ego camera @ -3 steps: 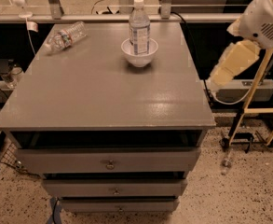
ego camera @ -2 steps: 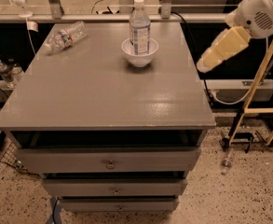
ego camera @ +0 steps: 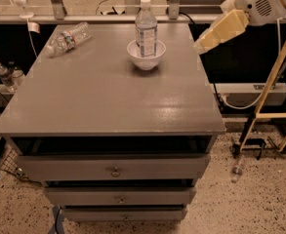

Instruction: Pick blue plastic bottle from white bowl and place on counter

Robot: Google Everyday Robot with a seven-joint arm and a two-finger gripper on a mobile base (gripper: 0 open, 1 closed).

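The blue plastic bottle (ego camera: 146,27) stands upright in the white bowl (ego camera: 146,58), its white cap well above the rim. The bowl sits at the back middle of the grey counter (ego camera: 108,101). My gripper (ego camera: 212,35), a cream-coloured piece on the white arm (ego camera: 259,3), hangs in the air at the upper right. It is just beyond the counter's right back edge, to the right of the bowl and well apart from the bottle. It holds nothing that I can see.
A clear bottle with a reddish label (ego camera: 68,37) lies on its side at the counter's back left. The top drawer (ego camera: 114,165) is slightly open. A wooden frame (ego camera: 274,77) stands at the right. Small bottles stand low at the left (ego camera: 7,75).
My arm and gripper have risen and moved left, from beside the counter's right edge toward its back right corner. The bottle and bowl have not moved.
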